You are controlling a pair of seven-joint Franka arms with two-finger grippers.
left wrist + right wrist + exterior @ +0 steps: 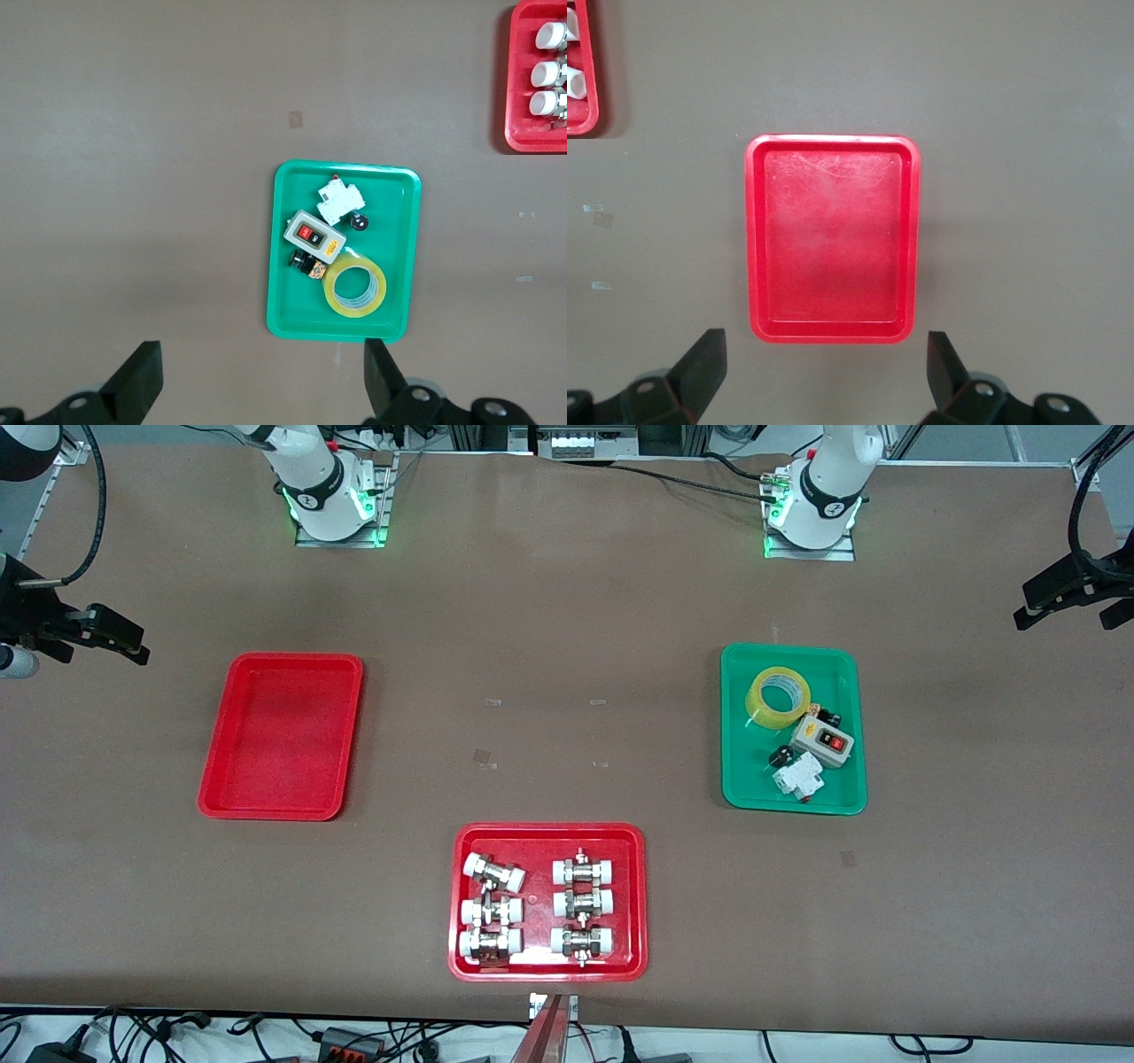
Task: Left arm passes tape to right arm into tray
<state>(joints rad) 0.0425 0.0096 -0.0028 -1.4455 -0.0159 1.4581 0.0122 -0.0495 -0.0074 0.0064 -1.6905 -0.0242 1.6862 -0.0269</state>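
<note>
The tape (779, 698) is a yellowish roll lying in the green tray (793, 806) toward the left arm's end of the table. It also shows in the left wrist view (356, 290). My left gripper (261, 372) is open and empty, high over the table beside the green tray (279, 266). The plain red tray (279, 735) lies empty toward the right arm's end. My right gripper (824, 363) is open and empty, high over the table just beside this tray (833, 239). Both grippers show in the front view.
The green tray also holds a grey switch box (821, 740), a white breaker (797, 779) and a black knob (780, 757). A red tray with white-capped metal fittings (547, 970) lies nearest the front camera. My black grippers hang over both table ends.
</note>
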